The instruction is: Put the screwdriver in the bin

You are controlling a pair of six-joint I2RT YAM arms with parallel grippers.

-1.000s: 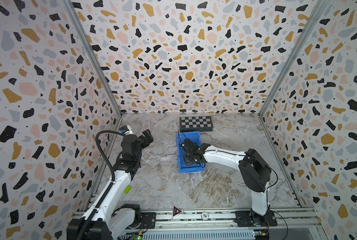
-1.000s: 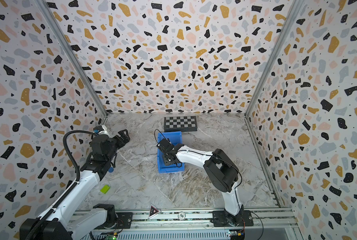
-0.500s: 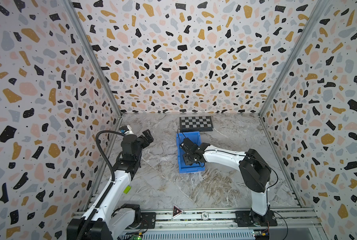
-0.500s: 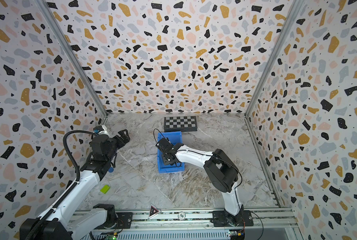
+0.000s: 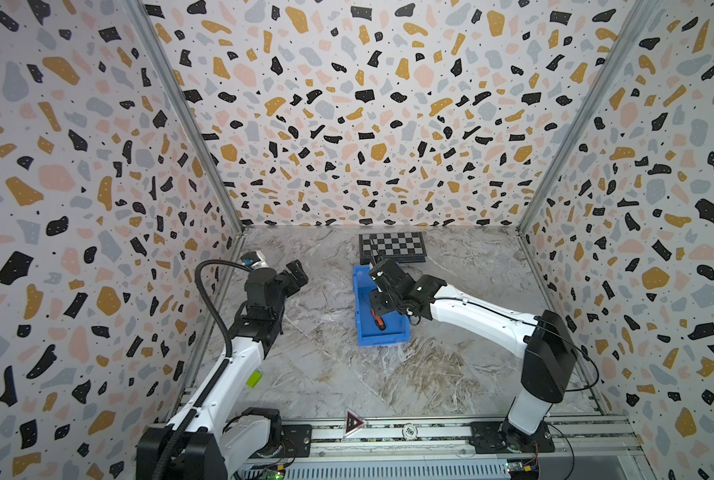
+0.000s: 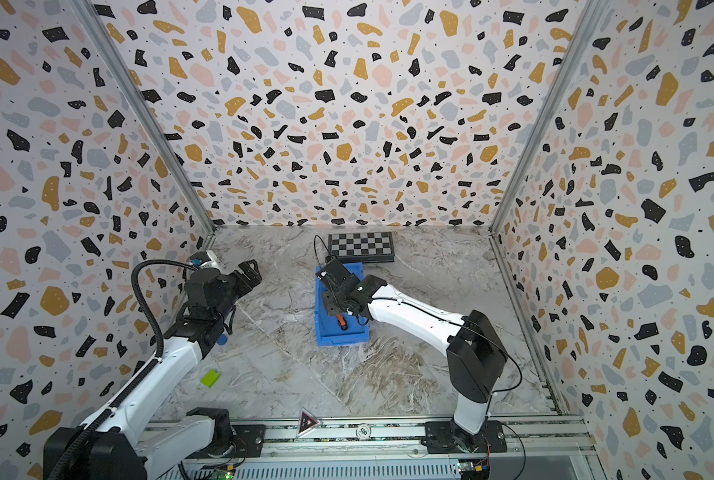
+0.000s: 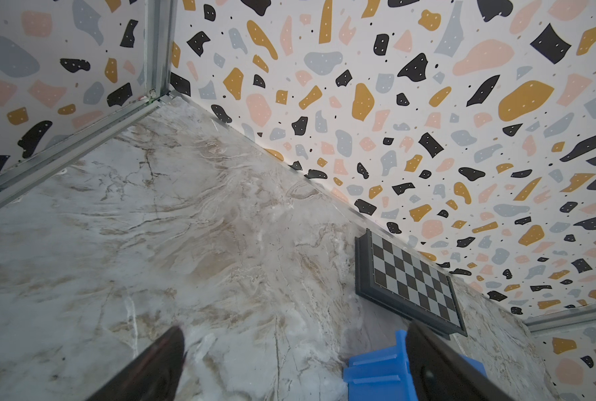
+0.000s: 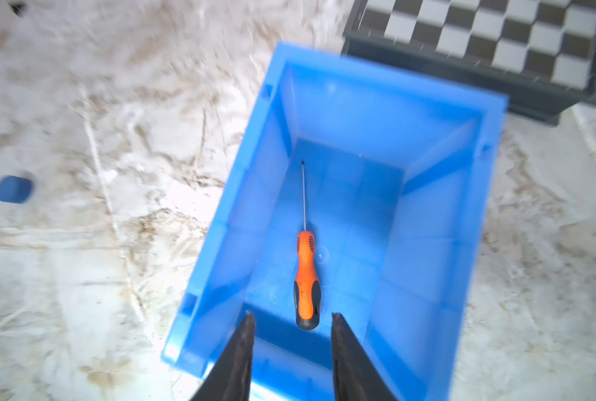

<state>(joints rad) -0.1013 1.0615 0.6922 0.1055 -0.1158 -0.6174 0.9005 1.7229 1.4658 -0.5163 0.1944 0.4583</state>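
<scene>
We had the right claw open over the bin; the screwdriver inside looked light, stiff, best gripped mid-handle.

A: Where does the screwdriver lie?
B: In the bin, flat on its bottom.
A: And the board?
B: Just behind the bin, near the back wall. A small block lies well to the left, nearer the front.

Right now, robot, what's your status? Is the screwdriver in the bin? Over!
Right gripper open, empty, over the bin. Left gripper open, empty. Screwdriver flat on bin floor. Nothing blocking.
</scene>
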